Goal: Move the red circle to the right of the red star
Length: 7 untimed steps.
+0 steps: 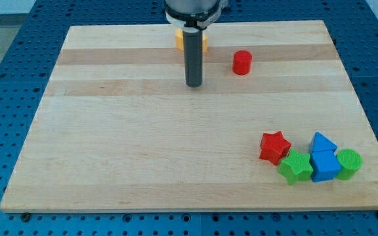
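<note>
The red circle (242, 62), a short cylinder, stands near the view's top, right of centre. The red star (274, 147) lies at the lower right, touching the green star (295, 166). My tip (193, 84) rests on the board left of the red circle, about a block's width and a half away, slightly lower in the view. It is far up and left of the red star.
Two yellow blocks (179, 40) sit at the view's top, partly hidden behind the rod. A blue triangle (321, 142), a blue cube (324, 165) and a green circle (348, 162) cluster right of the stars near the board's right edge (366, 131).
</note>
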Each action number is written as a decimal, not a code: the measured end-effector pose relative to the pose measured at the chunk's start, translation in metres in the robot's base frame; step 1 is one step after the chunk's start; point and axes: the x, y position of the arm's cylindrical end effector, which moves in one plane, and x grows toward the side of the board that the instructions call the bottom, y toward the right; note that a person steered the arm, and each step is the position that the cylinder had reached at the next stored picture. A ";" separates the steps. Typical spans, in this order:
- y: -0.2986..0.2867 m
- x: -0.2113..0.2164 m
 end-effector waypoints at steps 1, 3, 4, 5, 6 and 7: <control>0.030 -0.019; 0.070 -0.030; 0.058 -0.041; 0.038 -0.063; 0.034 -0.086; 0.044 -0.100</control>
